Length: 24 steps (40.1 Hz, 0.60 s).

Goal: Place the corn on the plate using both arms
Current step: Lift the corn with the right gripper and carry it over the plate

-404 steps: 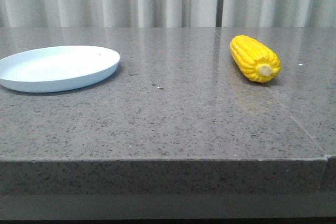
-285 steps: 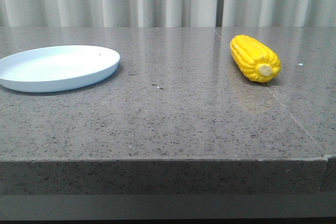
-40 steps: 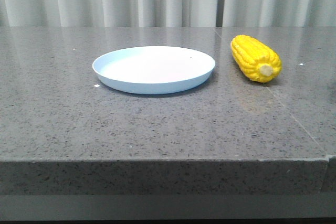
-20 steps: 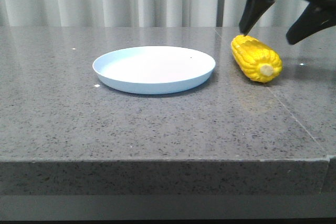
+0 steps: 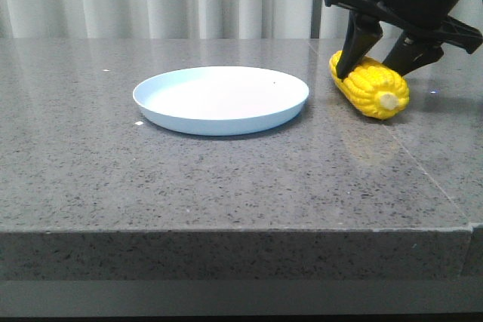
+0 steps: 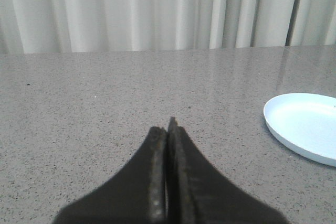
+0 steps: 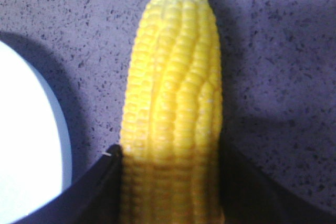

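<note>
Corn [image 5: 370, 85] lying on the table [image 5: 226, 179] just right of the plate [image 5: 221, 99], straddled by the right gripper [image 5: 376, 59].

Its fingers sit one on each flank of the cob, seemingly closing for a lift toward the plate; whether they press it yet, I cannot tell. The plate holds nothing. Far left of the plate, the left gripper [image 6: 167, 129] is clenched on nothing.
</note>
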Available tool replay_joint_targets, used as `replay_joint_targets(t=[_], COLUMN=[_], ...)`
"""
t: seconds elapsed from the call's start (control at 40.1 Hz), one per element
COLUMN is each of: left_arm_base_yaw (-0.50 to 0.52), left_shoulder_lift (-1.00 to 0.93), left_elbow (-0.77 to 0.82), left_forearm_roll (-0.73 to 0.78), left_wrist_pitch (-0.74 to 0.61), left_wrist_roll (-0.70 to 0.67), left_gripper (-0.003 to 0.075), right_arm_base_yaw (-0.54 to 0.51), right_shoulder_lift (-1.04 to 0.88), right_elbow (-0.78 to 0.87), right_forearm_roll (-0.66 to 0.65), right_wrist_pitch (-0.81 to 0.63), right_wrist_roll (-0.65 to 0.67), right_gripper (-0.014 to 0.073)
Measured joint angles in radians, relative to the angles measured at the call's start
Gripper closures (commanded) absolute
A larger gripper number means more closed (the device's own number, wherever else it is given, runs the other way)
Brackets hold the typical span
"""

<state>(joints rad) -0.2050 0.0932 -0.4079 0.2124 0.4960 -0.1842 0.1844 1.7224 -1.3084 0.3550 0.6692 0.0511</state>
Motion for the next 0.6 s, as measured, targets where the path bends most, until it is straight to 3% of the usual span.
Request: replay_joint_targets(t=[0.075,0.349,0.599], left_arm_base_yaw=[0.0,0.0,0.0], left_shoulder_lift=[0.0,0.0,0.0], left_elbow=[0.0,0.0,0.0], left_forearm_roll=[0.0,0.0,0.0], left_wrist_pitch=[0.0,0.0,0.0], left_wrist_roll=[0.0,0.0,0.0], left_gripper=[0.0741,0.0741,0.0741], right_arm_base_yaw=[0.0,0.038,0.231], right_shoulder_lift=[0.0,-0.068,-0.062], right_elbow=[0.0,-0.043,-0.187], right_forearm_roll=[0.0,-0.051,-0.24], right_wrist_pitch=[0.0,0.038,0.125], right_wrist_roll=[0.0,0.009,0.19], right_gripper=[0.0542,0.0526,0.0526])
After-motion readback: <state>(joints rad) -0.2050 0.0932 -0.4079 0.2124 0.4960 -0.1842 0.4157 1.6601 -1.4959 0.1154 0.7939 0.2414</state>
